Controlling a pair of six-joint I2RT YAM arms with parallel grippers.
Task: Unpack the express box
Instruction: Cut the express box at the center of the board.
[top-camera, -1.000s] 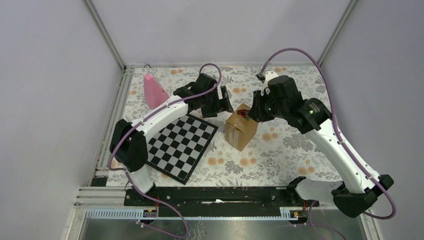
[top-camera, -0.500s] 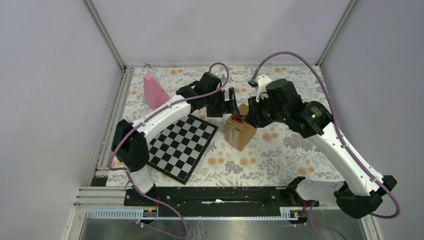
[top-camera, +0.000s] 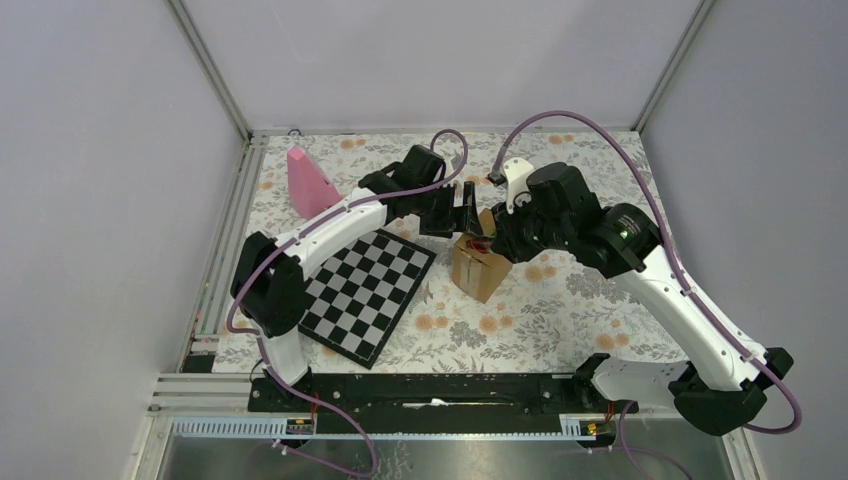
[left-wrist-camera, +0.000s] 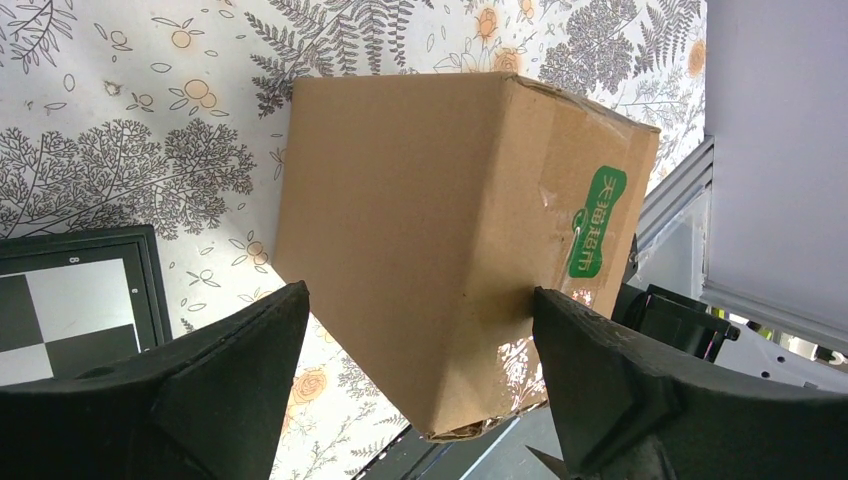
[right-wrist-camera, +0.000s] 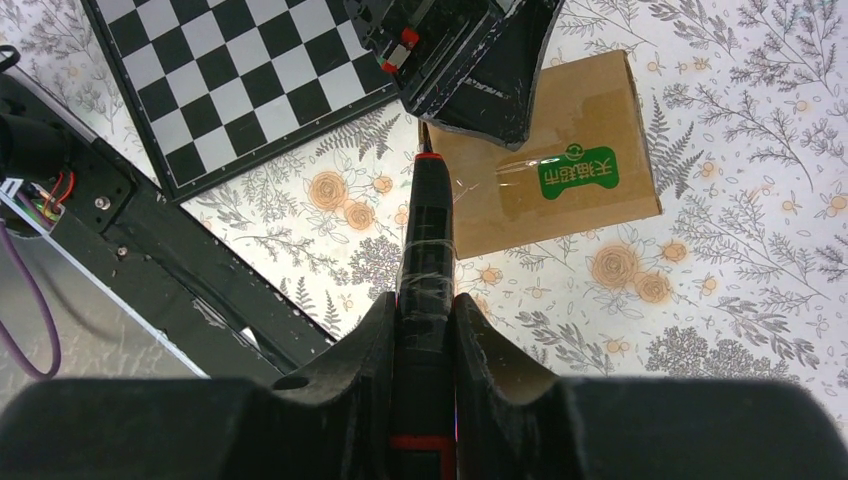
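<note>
The express box (top-camera: 480, 266), a small brown carton with a green label (left-wrist-camera: 597, 220), stands on the flowered cloth. My left gripper (top-camera: 465, 214) is open wide and straddles the box's far end. In the left wrist view the box (left-wrist-camera: 420, 200) fills the gap between the fingers (left-wrist-camera: 600, 360), and the right one is close against its side. My right gripper (right-wrist-camera: 425, 300) is shut on a slim black cutter (right-wrist-camera: 428, 225). The cutter's red tip (right-wrist-camera: 427, 157) rests at the edge of the box (right-wrist-camera: 560, 170), beside the tape.
A chessboard (top-camera: 365, 285) lies left of the box, close to the left arm. A pink cone (top-camera: 308, 182) stands at the back left. The black base rail (top-camera: 440, 390) runs along the near edge, and metal frame posts rise at the back corners.
My left gripper has moved slightly right at the box and now straddles it. The right arm with the cutter has shifted slightly toward the near side at the box's top.
</note>
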